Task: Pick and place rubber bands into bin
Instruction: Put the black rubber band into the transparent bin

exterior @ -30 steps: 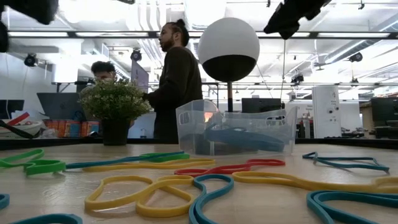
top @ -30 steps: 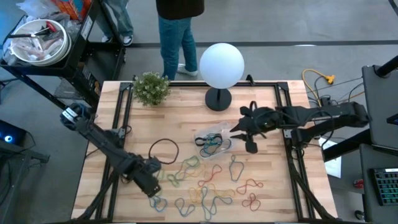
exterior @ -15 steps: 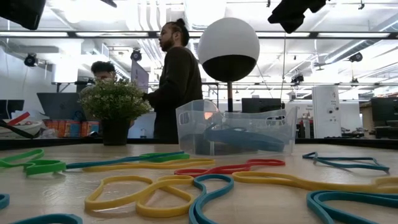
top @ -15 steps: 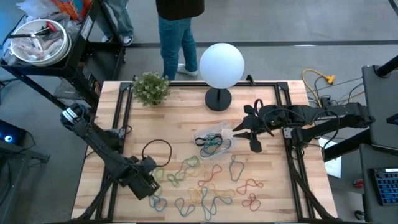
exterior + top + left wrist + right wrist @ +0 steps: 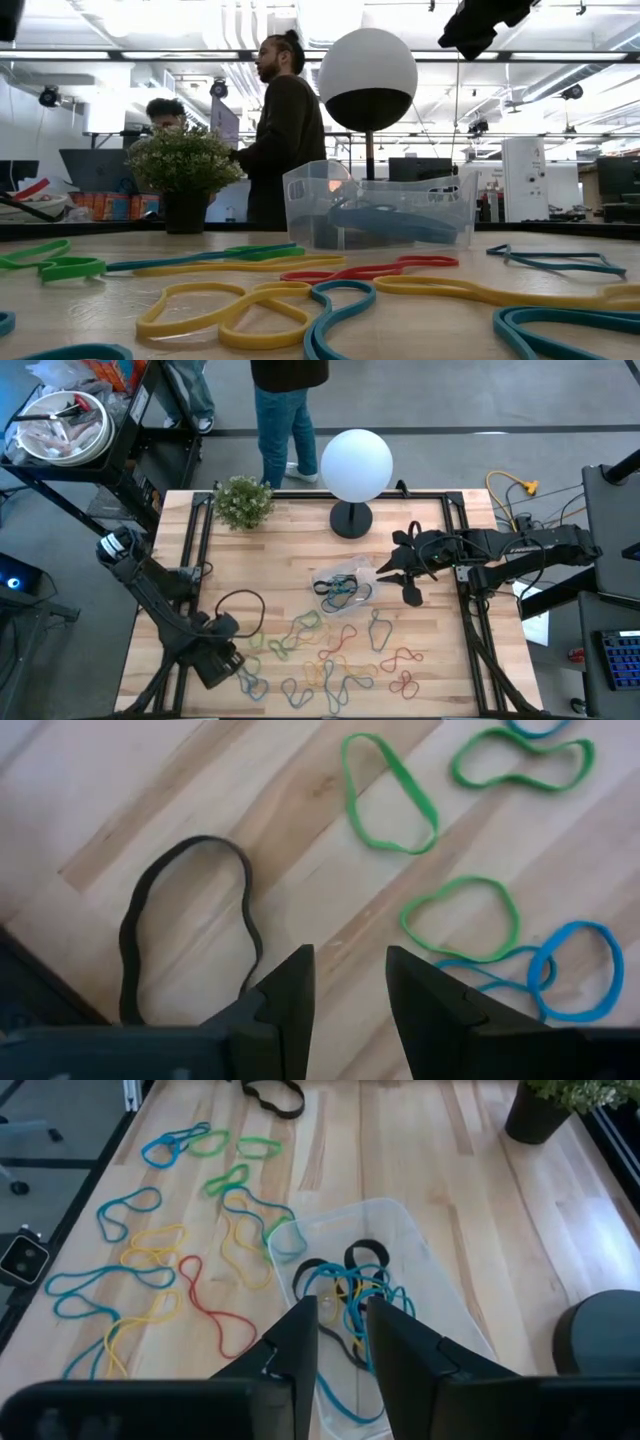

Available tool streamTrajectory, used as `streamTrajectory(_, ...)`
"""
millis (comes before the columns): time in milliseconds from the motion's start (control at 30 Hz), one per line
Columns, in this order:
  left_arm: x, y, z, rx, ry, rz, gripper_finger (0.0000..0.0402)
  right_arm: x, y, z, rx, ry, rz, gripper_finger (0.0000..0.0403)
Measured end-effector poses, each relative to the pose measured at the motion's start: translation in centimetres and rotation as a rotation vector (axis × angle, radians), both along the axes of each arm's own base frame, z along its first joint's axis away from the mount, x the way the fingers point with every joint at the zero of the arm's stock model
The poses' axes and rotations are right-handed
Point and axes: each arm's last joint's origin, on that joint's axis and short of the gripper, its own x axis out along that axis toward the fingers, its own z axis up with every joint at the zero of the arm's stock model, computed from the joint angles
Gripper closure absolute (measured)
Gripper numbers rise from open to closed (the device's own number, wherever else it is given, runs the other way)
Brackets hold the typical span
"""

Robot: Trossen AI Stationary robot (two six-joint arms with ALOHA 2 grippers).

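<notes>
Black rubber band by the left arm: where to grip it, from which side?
Judging by its pose, grip the black rubber band on one thin strand, from straight above. It lies flat and alone on the table, apart from the green bands, beside the left pincer, whose fingers stand slightly apart.

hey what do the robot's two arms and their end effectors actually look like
Both arms are dark, nearly black, built of jointed segments. The left arm has a pale patch near its base and thin black cables beside it. The right arm has black cables looped along it. The left end effector and the right end effector each have two flat, dark, wedge-shaped fingers with a narrow gap between.
</notes>
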Motion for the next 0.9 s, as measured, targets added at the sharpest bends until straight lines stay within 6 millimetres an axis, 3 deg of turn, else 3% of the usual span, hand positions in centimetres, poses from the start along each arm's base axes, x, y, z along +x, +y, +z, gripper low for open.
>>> streamTrajectory(267, -1.8, -0.8, -0.7, 0.073, -0.067, -0.092, 0.0292, 0.1, 0.0, 0.1, -0.005, -0.010, 0.003, 0.0329)
streamTrajectory(600, -3.0, 0.5, -3.6, 0.089, 0.043, -0.055, 0.0292, 0.1, 0.0, 0.1, -0.004, -0.010, 0.002, 0.0328)
streamTrajectory(900, -3.0, 0.4, -6.3, -0.015, -0.009, -0.028, 0.0292, 0.1, 0.0, 0.1, 0.000, -0.009, -0.001, 0.0334)
